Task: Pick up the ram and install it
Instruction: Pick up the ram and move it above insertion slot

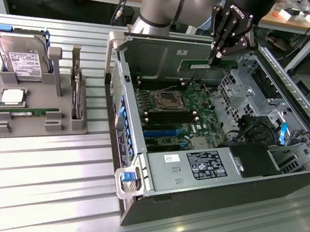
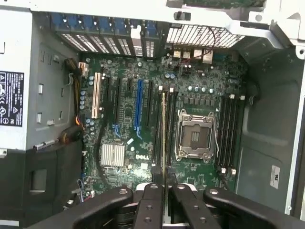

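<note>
Slatted metal table, open case: ram is clenched by gripper above motherboard; install step judged, slot alignment needed.

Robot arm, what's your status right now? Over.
Gripper shut on the ram. Ram hangs edge-down over the motherboard, not yet seated. Nothing seen blocking the memory slots.
</note>
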Robot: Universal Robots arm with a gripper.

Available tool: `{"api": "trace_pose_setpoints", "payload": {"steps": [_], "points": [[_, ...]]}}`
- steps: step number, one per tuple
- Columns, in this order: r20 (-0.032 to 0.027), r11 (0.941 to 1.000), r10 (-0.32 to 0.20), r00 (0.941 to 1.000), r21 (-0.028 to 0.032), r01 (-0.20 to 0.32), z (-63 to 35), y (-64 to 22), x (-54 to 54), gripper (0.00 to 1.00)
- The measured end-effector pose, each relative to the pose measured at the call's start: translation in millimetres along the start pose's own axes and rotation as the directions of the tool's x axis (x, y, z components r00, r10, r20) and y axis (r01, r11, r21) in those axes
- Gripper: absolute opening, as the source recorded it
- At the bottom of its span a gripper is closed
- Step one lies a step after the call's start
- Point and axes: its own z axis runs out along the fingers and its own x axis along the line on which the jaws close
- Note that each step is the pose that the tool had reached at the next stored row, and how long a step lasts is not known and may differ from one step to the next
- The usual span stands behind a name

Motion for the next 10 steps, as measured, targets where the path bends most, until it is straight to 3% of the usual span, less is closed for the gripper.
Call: {"api": "trace_pose_setpoints", "payload": {"steps": [5,10], "points": [[0.0001,1.0,0.0,1.0,0.0,0.0,-0.5,-27.4,2.4,0.13],[0.0,1.0,0.0,1.0,0.0,0.0,-0.5,-28.9,2.6,0.13]]}}
